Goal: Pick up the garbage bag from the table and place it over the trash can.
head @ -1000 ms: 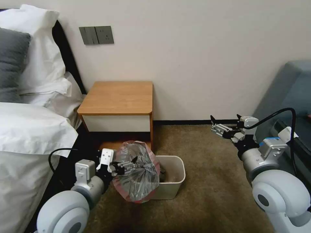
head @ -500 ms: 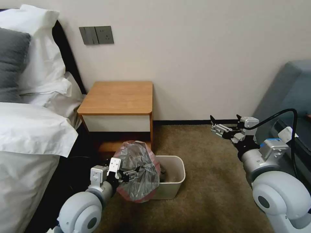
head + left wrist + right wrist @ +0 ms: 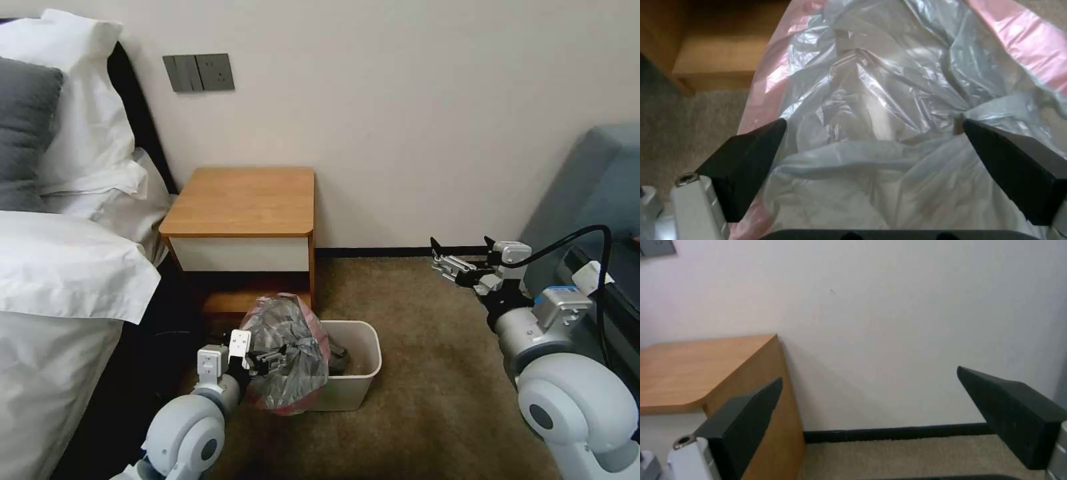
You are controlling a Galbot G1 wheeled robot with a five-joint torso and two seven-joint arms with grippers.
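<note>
On the brown carpet beside the bed, the table (image 3: 240,200) stands bare and the bag (image 3: 287,353) lies bunched over the near-left side of the can (image 3: 357,373). Over the last second the left gripper (image 3: 283,360) has sunk almost straight down, jaws now wide apart with film slack between them, so the bag looks released but covers only part of the rim. The right gripper (image 3: 460,257) hangs wide open, well apart.
</note>
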